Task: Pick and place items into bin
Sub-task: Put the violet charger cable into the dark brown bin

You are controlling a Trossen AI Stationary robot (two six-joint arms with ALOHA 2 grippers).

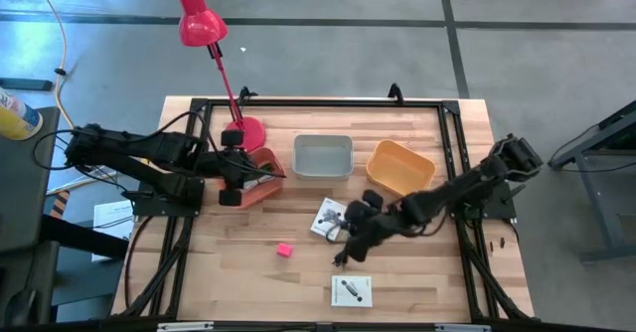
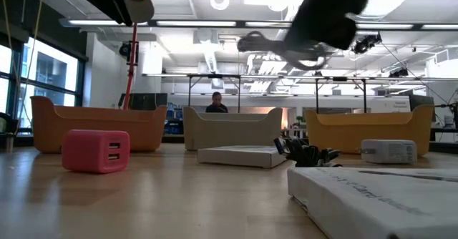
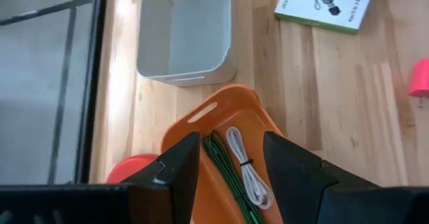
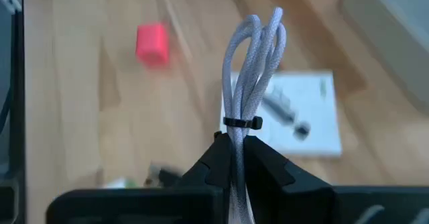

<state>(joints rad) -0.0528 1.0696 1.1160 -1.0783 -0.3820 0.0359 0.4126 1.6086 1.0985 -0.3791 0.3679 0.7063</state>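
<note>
The right hand (image 4: pixel 234 158) is clenched on a bundled white cable (image 4: pixel 251 83), raised clear of the tabletop (image 1: pixel 248 272) (presumably for carrying to a bin). The pink block (image 1: pixel 284 249) lies beyond it, a white packet (image 1: pixel 351 291) nearer. The left hand (image 3: pixel 231 163) hangs released over the orange bin (image 3: pixel 221 113), which holds two more cables.
</note>
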